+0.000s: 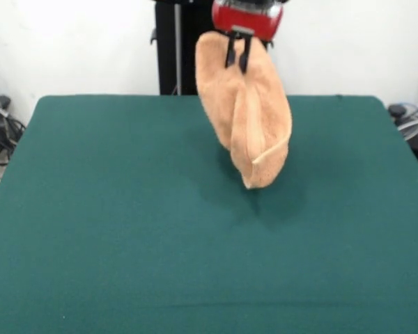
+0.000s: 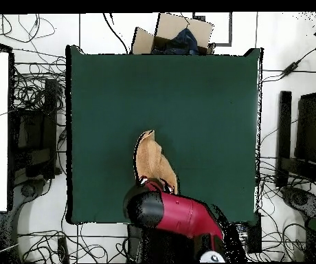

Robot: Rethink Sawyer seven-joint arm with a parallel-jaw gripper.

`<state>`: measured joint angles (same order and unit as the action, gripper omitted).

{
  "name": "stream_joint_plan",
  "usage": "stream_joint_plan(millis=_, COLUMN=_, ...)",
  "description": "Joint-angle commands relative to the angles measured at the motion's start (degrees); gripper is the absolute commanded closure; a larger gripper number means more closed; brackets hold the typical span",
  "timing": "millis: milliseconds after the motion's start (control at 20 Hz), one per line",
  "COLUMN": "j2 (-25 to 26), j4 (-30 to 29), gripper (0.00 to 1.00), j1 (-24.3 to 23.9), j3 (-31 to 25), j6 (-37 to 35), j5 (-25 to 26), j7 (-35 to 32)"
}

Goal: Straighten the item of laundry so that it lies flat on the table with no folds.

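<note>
The peach-orange towel (image 1: 247, 115) hangs in the air above the dark green table (image 1: 125, 229), folded on itself, its lowest corner just over the cloth. My gripper (image 1: 237, 61) is shut on the towel's top edge, below the red arm head at the picture's top. In the overhead view the towel (image 2: 151, 161) shows as a narrow folded strip beside the red and black arm (image 2: 174, 213), near the table's (image 2: 188, 103) bottom edge. The gripper's black fingers show at the front of the arm there.
The black pedestal (image 1: 174, 49) stands behind the table's far edge. An open cardboard box (image 2: 178, 34) sits past the table's top edge in the overhead view. Cables and dark equipment (image 2: 37, 137) lie on the floor on both sides.
</note>
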<state>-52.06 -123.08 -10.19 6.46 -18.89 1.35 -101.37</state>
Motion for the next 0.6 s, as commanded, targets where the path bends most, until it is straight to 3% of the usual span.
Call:
stream_joint_plan(millis=50, j2=-10.8, j4=-1.1, gripper=1.00, j1=-0.3, j3=-2.4, j6=-10.8, j5=-3.1, j7=-6.1)
stream_joint_plan(millis=600, j2=-16.7, j4=5.1, gripper=1.00, j1=2.3, j3=-0.2, j6=-25.8, j5=-1.9, j7=-8.3)
